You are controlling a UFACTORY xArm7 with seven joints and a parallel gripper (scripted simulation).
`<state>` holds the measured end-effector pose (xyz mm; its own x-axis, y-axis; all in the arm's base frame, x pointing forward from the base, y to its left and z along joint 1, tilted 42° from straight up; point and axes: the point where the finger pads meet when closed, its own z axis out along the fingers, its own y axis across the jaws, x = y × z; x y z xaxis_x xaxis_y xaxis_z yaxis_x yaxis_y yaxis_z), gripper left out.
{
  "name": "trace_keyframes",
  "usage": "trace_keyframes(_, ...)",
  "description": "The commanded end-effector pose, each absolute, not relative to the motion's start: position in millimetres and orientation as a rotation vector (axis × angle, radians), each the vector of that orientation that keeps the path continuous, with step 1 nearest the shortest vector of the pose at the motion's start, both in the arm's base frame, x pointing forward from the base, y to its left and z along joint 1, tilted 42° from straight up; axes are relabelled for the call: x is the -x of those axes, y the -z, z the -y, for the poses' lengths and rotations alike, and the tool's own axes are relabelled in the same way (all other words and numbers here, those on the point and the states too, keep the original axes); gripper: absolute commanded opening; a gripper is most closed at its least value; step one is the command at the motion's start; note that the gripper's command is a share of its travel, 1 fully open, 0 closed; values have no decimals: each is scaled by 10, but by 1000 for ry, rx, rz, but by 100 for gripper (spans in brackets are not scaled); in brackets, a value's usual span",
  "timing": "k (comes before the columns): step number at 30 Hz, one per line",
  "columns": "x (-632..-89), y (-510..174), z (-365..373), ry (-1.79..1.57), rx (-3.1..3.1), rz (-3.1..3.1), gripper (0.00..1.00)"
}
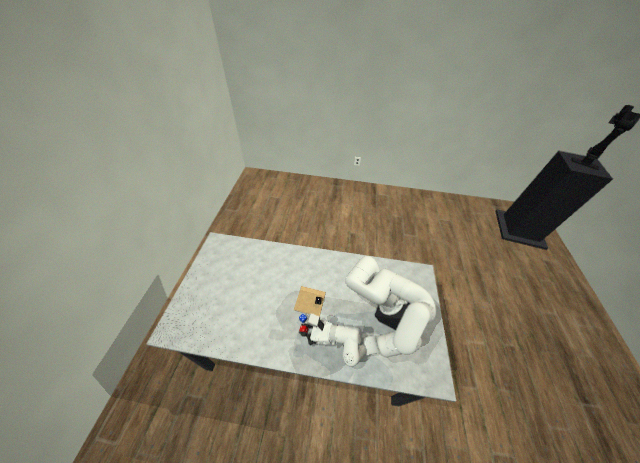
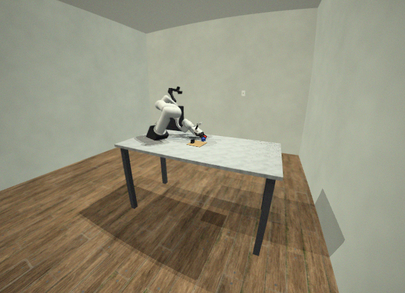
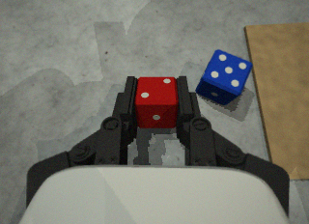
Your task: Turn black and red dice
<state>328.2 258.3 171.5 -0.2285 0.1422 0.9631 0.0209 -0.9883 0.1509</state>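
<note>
My gripper (image 3: 156,90) (image 1: 303,330) is shut on the red die (image 3: 155,102) (image 1: 302,328) and holds it over the bare table, off the mat. In the wrist view the die's far face shows two pips and its near face one pip. The blue die (image 3: 224,76) (image 1: 303,318) (image 2: 204,138) lies on the table just right of the red die, five pips on top, beside the tan mat (image 3: 282,89) (image 1: 307,301) (image 2: 197,143). The black die (image 1: 318,299) (image 2: 192,141) lies on the mat near the middle of one edge.
The grey table (image 1: 232,287) (image 2: 235,155) carries the arm's base (image 1: 390,316) at its right side. A black pedestal with a small robot arm stands on the floor beyond the table.
</note>
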Motion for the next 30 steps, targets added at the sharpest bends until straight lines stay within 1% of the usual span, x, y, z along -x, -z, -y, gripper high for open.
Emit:
trace_keyframes(1,-3276,-1724,-2590,-2397,-1901,-200,27)
trace_keyframes(2,-3276,-1724,-2590,-2397,-1901,-200,27)
trace_keyframes(3,-3276,-1724,-2590,-2397,-1901,-200,31)
trace_keyframes(7,-3276,-1724,-2590,-2397,-1901,-200,31)
trace_keyframes(8,-3276,-1724,-2590,-2397,-1901,-200,35)
trace_keyframes(10,-3276,-1724,-2590,-2397,-1901,-200,35)
trace_keyframes(11,-3276,-1724,-2590,-2397,-1901,-200,39)
trace_keyframes(13,-3276,-1724,-2590,-2397,-1901,-200,39)
trace_keyframes(14,-3276,-1724,-2590,-2397,-1901,-200,43)
trace_keyframes(16,-3276,-1724,-2590,-2397,-1901,-200,43)
trace_keyframes(17,-3276,-1724,-2590,-2397,-1901,-200,47)
trace_keyframes(30,-3276,-1724,-2590,-2397,-1901,-200,47)
